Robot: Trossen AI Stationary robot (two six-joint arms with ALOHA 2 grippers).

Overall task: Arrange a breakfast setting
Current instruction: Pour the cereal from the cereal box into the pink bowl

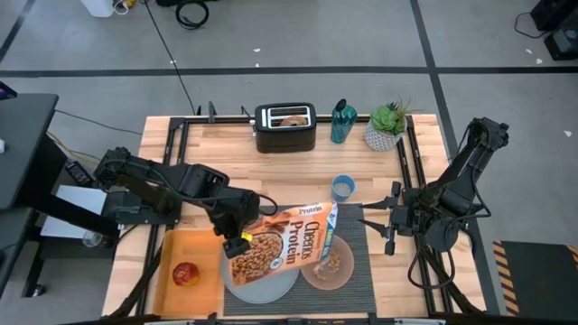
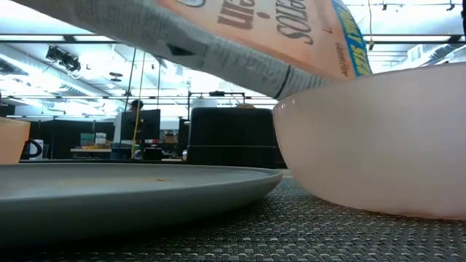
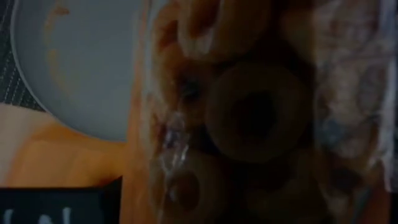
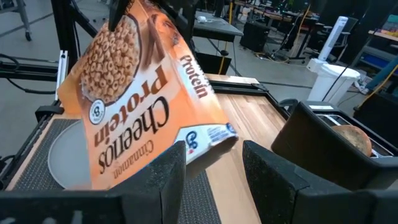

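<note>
A: Containers on the dark grey placemat [image 1: 357, 271], seen from above?

B: Pink bowl [image 1: 328, 265] at 5 o'clock of table centre, holding tan cereal [image 1: 329, 263]. Pale grey plate [image 1: 271, 287] just beside it at its 9 o'clock, largely covered by the box. In the low view, plate [image 2: 131, 191] and bowl [image 2: 378, 145] close together on the ribbed mat [image 2: 291, 233].

A: The cereal box [image 1: 282, 242]?

B: Orange, tilted, open end over the bowl's rim. Clamped at its lower corner by the left gripper [image 1: 238, 242], above the plate's 10 o'clock edge. Box print filling the left wrist view [image 3: 249, 112].

A: Other holders?

B: Orange tray [image 1: 172, 271] at 7 o'clock, carrying a red apple [image 1: 186, 274]. Black toaster [image 1: 284, 126] at 12 o'clock with a bagel [image 1: 293, 118] in its slot. Blue cup [image 1: 343, 188] near centre; contents not discernible.

A: Right gripper [image 1: 375, 222]?

B: At 3 o'clock of the bowl, beside the mat's edge. Fingers [image 4: 158, 180] apart, nothing between them, pointed toward the box [image 4: 143, 106].
</note>
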